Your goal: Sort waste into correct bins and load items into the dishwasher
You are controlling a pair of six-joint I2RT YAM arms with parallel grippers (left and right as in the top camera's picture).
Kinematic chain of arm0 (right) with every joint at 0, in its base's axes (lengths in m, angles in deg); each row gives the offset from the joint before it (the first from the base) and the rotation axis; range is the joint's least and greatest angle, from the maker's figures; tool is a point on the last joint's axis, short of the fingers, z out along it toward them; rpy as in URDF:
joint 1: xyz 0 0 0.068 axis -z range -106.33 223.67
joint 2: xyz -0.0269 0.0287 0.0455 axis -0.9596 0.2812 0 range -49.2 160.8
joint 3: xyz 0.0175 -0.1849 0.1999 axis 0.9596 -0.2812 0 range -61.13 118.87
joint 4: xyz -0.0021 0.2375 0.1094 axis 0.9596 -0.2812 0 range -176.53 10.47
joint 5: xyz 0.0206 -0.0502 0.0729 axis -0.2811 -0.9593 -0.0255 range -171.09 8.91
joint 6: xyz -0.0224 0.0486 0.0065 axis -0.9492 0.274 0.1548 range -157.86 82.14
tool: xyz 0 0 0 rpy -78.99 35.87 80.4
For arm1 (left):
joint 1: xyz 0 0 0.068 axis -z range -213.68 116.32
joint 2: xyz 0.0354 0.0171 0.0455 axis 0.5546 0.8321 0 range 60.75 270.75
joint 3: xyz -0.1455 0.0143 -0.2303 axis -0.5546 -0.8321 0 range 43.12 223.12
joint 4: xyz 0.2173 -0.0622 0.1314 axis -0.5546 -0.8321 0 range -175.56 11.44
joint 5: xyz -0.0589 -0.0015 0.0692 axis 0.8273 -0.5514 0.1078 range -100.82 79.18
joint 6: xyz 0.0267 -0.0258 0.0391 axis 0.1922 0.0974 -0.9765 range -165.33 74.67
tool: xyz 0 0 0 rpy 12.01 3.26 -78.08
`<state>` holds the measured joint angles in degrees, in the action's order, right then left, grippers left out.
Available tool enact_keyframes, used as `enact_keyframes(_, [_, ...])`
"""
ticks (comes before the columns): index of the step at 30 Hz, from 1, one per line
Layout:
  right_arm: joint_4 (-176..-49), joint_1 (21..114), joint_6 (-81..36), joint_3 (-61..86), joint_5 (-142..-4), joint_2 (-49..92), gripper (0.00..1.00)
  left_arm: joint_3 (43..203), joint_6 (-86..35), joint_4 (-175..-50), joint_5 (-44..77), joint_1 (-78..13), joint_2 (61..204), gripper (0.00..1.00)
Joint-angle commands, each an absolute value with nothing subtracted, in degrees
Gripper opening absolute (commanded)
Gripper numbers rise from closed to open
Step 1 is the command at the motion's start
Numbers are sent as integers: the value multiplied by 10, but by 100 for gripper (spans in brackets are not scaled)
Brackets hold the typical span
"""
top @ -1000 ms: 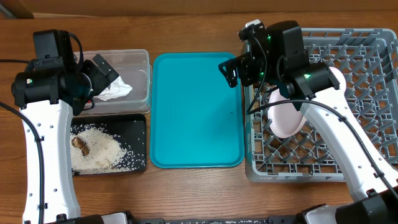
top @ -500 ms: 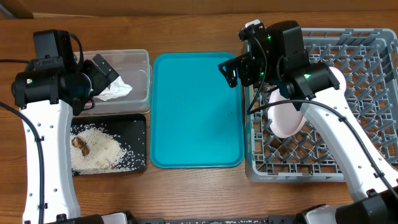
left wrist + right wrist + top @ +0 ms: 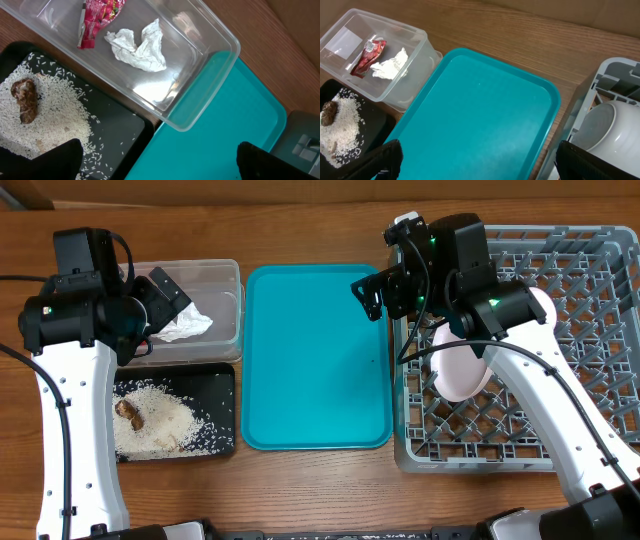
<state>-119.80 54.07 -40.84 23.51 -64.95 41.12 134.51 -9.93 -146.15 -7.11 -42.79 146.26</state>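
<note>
A red wrapper point(image 3: 97, 17) and a crumpled white napkin point(image 3: 137, 45) lie in the clear tub point(image 3: 228, 275). Rice point(image 3: 165, 425) with a brown lump point(image 3: 128, 412) covers the black tray point(image 3: 226, 385). A pale-pink plate point(image 3: 462, 370) stands in the grey dish rack point(image 3: 590, 280), partly behind my right arm. My left gripper point(image 3: 158, 312) hangs open above the tub, holding nothing point(image 3: 160, 165). My right gripper point(image 3: 372, 295) is open and holds nothing over the teal tray's far right corner point(image 3: 480, 162).
The flat teal tray point(image 3: 315, 360) lies between the two bins and the rack, with nothing on it. Bare wooden table point(image 3: 300, 480) runs along the front. The rack fills the right side up to the table's edge.
</note>
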Motion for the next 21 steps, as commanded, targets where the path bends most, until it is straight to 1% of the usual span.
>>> enact_keyframes(1, [-1194, 541, -406, 251, -645, 406, 100, 1347, -110, -1460, -69, -429, 1467, 100])
enact_keyframes(5, [-1213, 541, -408, 249, -684, 401, 100, 1347, -110, -1460, -69, -429, 1467, 100])
enact_keyframes(12, [-1239, 541, -409, 247, -686, 368, 100, 1347, -110, -1460, -69, -429, 1467, 100])
enact_keyframes(21, [-1219, 541, -423, 243, -765, 215, 100, 1347, -110, -1460, -69, -429, 1467, 100])
